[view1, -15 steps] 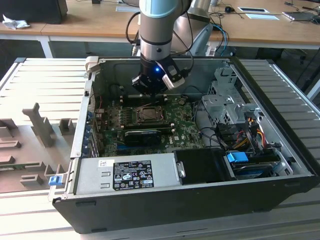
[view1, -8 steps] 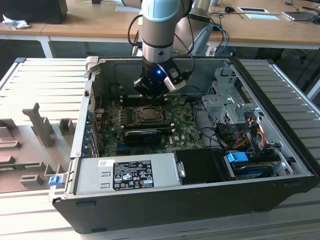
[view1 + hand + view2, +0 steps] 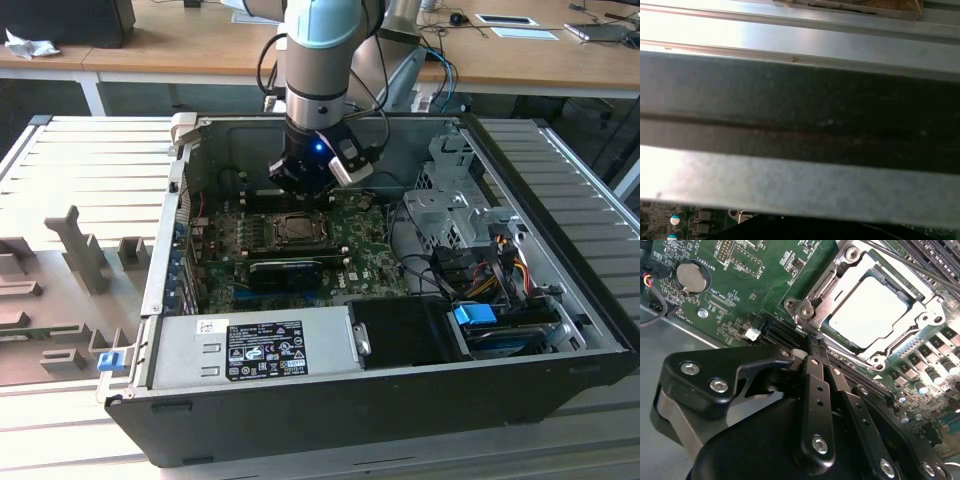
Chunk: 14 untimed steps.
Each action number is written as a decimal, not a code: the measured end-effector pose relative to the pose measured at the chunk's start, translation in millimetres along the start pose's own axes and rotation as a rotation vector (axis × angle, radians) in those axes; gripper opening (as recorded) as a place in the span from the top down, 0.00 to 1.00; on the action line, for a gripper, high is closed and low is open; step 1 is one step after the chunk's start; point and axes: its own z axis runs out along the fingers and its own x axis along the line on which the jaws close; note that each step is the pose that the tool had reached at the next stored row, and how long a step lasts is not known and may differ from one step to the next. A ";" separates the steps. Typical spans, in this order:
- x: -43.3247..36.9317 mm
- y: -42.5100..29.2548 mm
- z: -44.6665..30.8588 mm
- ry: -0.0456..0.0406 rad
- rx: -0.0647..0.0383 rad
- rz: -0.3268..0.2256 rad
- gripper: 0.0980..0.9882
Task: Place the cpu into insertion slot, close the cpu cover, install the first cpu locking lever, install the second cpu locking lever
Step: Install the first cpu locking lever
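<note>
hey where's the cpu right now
The cpu sits in the insertion slot on the green motherboard, framed by the closed cpu cover, just beyond the gripper in the second wrist view.

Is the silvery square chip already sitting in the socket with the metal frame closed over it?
Yes: in the second wrist view the silvery-grey square cpu lies in the socket, with the thin silver metal frame cover lying flat around it.

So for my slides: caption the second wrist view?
Gripper beside the socket, cpu seated under the closed cpu cover.
</note>
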 end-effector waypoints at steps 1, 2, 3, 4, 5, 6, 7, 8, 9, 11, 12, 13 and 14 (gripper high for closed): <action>-0.1 0.0 0.3 0.0003 0.002 0.000 0.99; -0.2 -0.2 0.8 0.0007 0.006 0.000 0.99; -0.3 -0.3 1.8 0.0013 0.012 0.000 0.99; -0.3 -0.3 2.8 0.0013 0.013 0.000 0.99; -0.3 -0.4 3.2 0.0014 0.013 0.000 0.99; -0.3 -0.5 3.8 0.0015 0.013 0.000 0.99; -0.3 -0.5 4.1 0.0015 0.013 0.000 0.99; -0.2 -0.5 4.1 0.0015 0.014 0.000 0.99; -0.2 -0.5 4.1 0.0016 0.014 0.000 0.99; -0.3 -0.2 1.7 0.0010 0.013 0.000 0.99; -0.4 0.0 -0.5 0.0011 0.013 0.000 0.99; -0.4 0.3 -3.5 0.0014 0.013 0.000 0.99; -0.5 0.8 -7.2 0.0013 0.013 0.000 0.99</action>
